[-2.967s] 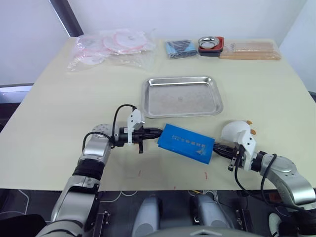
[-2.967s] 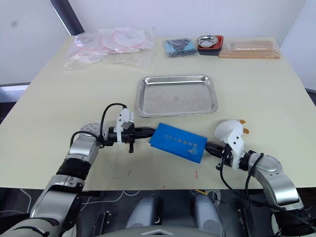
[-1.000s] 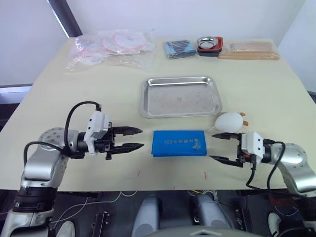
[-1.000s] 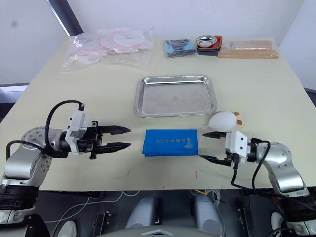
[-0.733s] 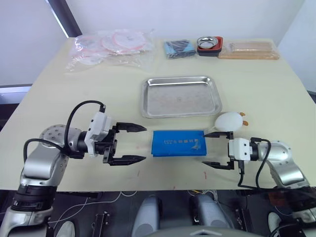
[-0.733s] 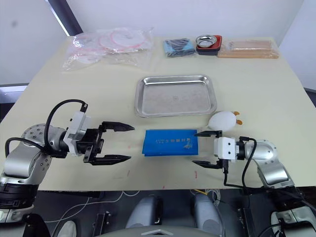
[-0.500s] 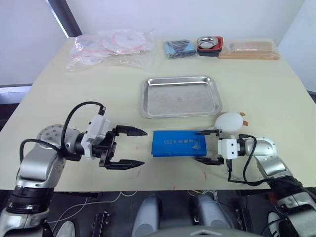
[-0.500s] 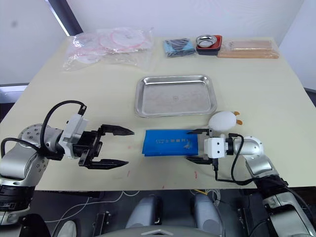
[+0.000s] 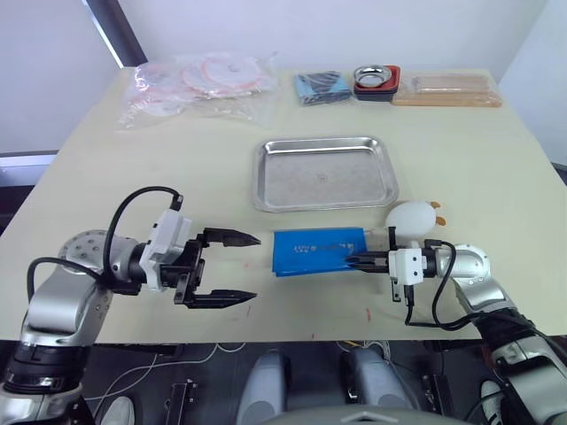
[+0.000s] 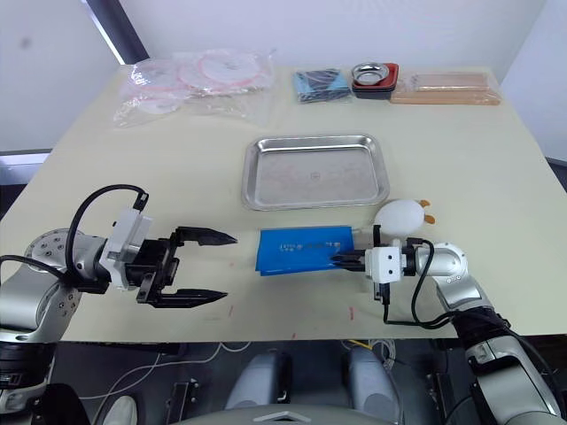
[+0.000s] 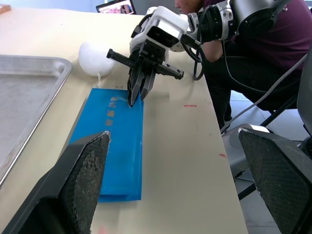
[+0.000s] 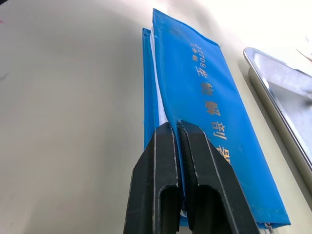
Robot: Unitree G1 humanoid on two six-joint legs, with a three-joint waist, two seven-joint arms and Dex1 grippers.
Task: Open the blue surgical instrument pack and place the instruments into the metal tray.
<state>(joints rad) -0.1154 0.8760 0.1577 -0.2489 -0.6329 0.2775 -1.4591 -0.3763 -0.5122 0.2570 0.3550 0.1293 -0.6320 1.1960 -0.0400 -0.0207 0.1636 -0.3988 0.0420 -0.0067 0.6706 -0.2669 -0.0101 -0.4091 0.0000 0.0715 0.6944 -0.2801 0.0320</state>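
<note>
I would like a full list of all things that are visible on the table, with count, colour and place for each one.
blue surgical instrument pack: one, bright blue, flat on the table just in front of the tray, unopened.
metal tray: one, shiny steel, middle of the table, nothing in it.
clear plastic bags: a pile, clear with pink and white rings inside, far left corner.
dark blue bundle: one, far edge, left of the bowl.
round metal bowl: one, steel on a red base, far edge.
wooden block: one, light brown, far right.
white egg-shaped object: one, white with orange bits, right of the pack.
table: one, pale cream.
person: one, dark purple top, seated at the right, by the table's near edge.
left gripper: open, left of the pack.
right gripper: shut on the pack's right edge.
</note>
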